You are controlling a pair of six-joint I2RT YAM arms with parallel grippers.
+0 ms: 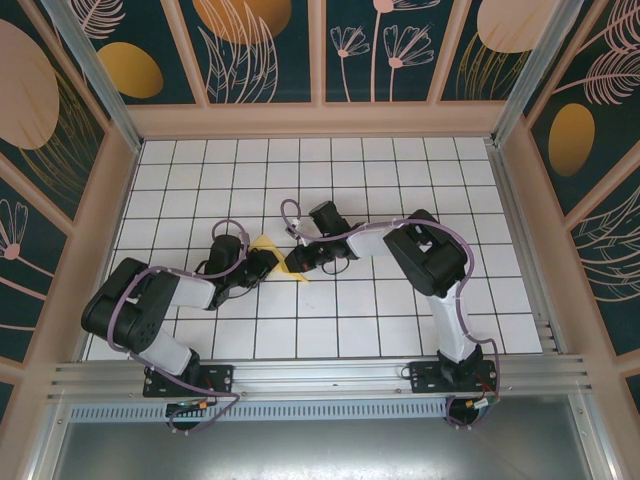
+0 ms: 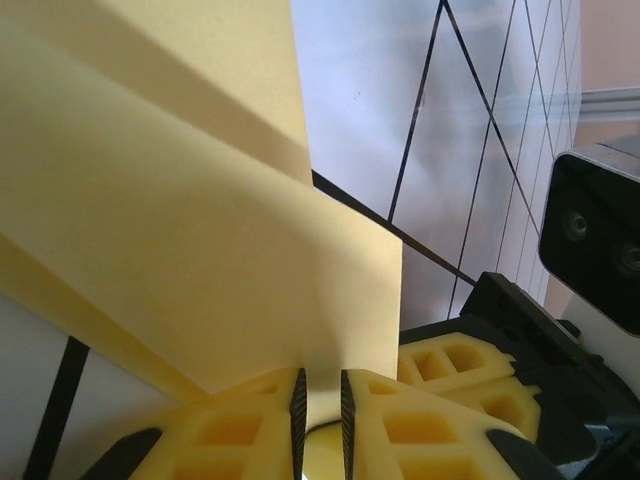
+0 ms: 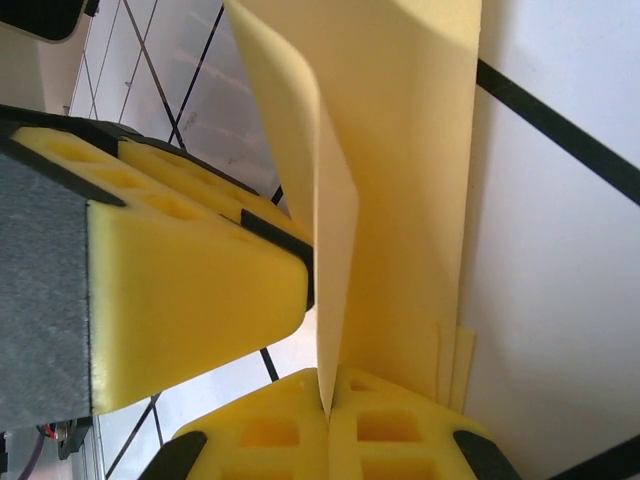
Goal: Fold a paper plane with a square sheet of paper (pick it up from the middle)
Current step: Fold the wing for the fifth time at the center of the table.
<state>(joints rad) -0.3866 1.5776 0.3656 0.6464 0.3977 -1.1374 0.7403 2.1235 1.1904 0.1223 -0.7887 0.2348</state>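
Closest to the left wrist lens, your left claw point(image 2: 322, 410) shows its yellow fingers point(image 2: 240, 430) a thin slit apart, with the paper point(image 2: 200, 230) running down into that slit. Dark pads point(image 2: 298, 400) flank the fold on both sides but don't visibly squeeze it, so read that claw as just open around the paper. Above the fingers the paper fans out in broad yellow flaps, one layer over another, creased and rising off the tiled table point(image 2: 350, 90).

Look from above and you find the paper a little left of the table's middle, between your two arms. One yellow corner pokes out beyond the left claw, and a small tip pokes out on the near side of the right claw point(image 1: 294, 262). Both claws meet almost nose to nose there.

Now the right wrist view. Your right claw's fingers are pressed flat together, and a thin edge of the paper vanishes into the seam between them, so that one is clamped on the paper. Just left of that fold sits the blunt tip of a left-claw finger, touching or nearly touching the paper; you can't tell which. On the right side the layered edges lie close to the white tile, contact unclear.
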